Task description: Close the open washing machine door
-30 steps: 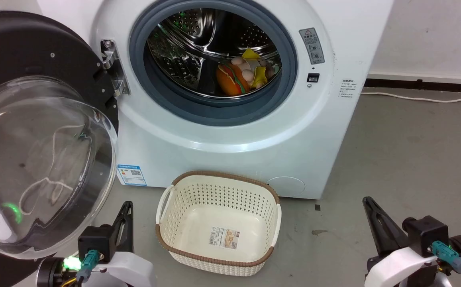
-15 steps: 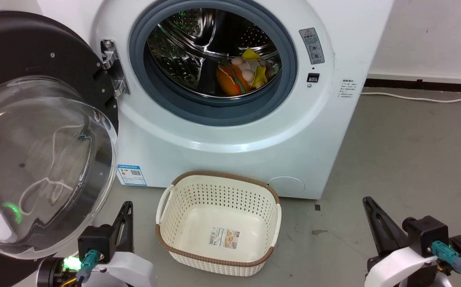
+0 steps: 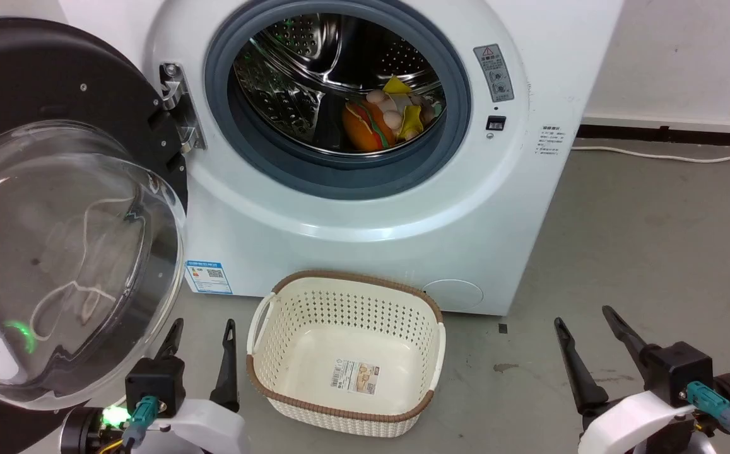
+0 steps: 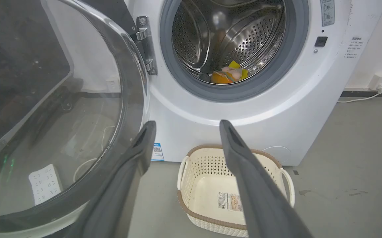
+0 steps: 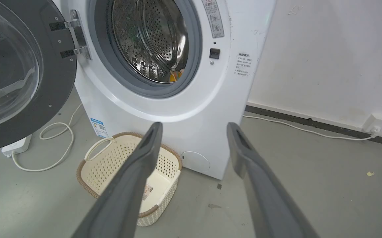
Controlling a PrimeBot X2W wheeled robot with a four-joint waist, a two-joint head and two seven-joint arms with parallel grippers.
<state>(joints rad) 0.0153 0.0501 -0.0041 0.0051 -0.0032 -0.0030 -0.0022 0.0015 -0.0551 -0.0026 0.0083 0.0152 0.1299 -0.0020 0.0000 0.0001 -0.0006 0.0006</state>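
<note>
The washing machine door [image 3: 68,252] stands fully open at the left of the washing machine [image 3: 365,239], carried by its metal hinge [image 3: 178,107], and it is touched by neither gripper. The left gripper [image 3: 204,323] is seen low, just beside the door's clear bowl, with its fingers spread and nothing held. The right gripper [image 3: 582,315] is likewise spread and empty, well apart from the door. If the push is given on the smooth curved window, the fingers may slide off. If it is too weak, the latch will probably not be caught. A finger left at the rim could be pinched. The cream basket [image 3: 346,275] is placed on the floor just before the machine, and the arm may be hindered by it. Soft toys [image 3: 383,116] are lying deep in the drum, apparently away from the opening.
</note>
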